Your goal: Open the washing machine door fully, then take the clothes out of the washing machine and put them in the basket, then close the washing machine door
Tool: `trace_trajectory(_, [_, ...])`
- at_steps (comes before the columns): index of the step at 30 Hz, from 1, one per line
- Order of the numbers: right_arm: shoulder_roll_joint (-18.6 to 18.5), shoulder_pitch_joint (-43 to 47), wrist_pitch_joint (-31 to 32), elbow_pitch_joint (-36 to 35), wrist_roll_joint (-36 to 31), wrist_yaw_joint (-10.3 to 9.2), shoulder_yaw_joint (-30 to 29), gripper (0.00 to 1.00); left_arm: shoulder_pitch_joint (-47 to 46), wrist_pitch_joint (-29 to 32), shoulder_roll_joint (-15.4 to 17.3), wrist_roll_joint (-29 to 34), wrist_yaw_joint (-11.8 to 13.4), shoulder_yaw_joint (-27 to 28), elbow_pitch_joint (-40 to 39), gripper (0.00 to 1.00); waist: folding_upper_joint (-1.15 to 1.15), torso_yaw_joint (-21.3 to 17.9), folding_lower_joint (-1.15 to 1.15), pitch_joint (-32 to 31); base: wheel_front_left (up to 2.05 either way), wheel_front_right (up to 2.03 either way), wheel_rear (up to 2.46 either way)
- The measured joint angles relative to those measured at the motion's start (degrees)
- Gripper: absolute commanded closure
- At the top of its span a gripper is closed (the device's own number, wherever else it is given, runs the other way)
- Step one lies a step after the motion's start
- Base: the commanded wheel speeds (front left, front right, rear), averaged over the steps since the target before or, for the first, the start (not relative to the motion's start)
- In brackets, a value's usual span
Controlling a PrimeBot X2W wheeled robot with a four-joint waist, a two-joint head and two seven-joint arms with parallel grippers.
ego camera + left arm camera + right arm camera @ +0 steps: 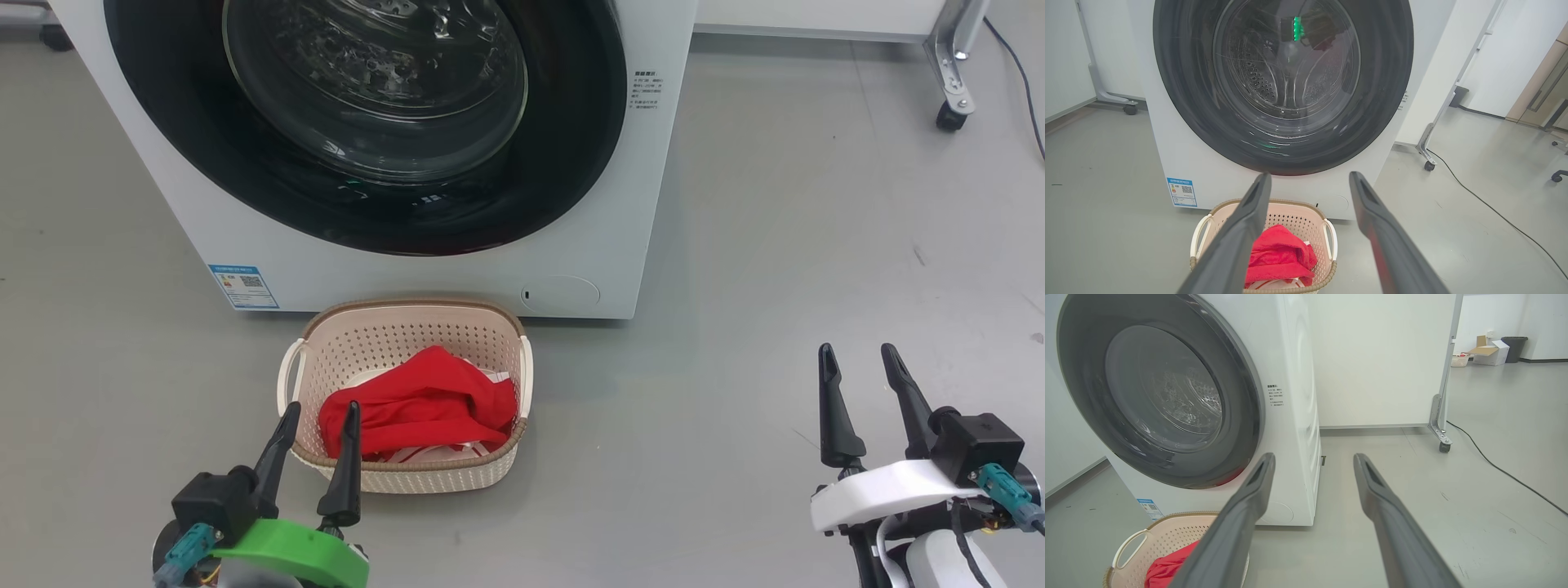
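Status for you: the washing machine door [367, 106] sits flush against the front of the washing machine [424, 282] — closed, going by all three views. Through its glass you see the perforated steel drum, and in the left wrist view a green light reflects in the glass. A blue label [243, 286] sits at the machine's lower left corner.

The basket [392, 339] stands upright on the floor [775, 286], just in front of the machine and below the door. I can't tell whether its back rim touches the front panel. The clothes [416, 404] are inside it: the plain red piece is bunched on top, with red-and-white striped fabric poking out under it at the near edge.

Your left end effector [322, 406] is released, fingers spread, nothing between them. In the head view it is at the basket's near-left corner, fingertips overlapping the rim. Contact with the basket: can't tell. Its wrist camera looks between the fingers at basket and door.

Your right end effector [857, 349] is released too, fingers apart, holding nothing — well off to the right of the basket, over the floor, pointing past the machine's right side.

Back right: a wheeled stand leg [951, 73].
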Motion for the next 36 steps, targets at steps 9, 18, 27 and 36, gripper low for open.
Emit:
trace_trajectory(9, [1.12,1.43,0.02,2.99,-0.02,-0.02,0.33,1.00,1.21,0.01,-0.43,-0.44,0.00,-0.34,2.91,1.00,0.00,0.03,0.00,0.05,0.00,0.00,0.00])
trace_trajectory(18, [1.83,2.76,0.68,4.47,3.33,-0.01,0.10,1.00,2.69,0.04,-0.60,-3.82,0.00,-0.46,3.26,1.00,0.00,-0.18,0.00,-0.10,0.00,0.00,0.00])
trace_trajectory(27, [2.11,2.70,2.60,4.48,10.88,0.45,-1.25,1.00,2.69,1.60,-0.60,-10.59,0.00,0.54,2.50,1.00,0.00,-0.54,0.00,-0.35,0.00,0.00,0.00])
trace_trajectory(36, [2.55,2.50,4.59,4.53,16.78,0.96,-2.69,1.00,2.69,3.13,-0.32,-16.61,0.09,1.87,1.69,1.00,0.00,-0.87,0.00,-0.59,0.00,0.00,0.00])
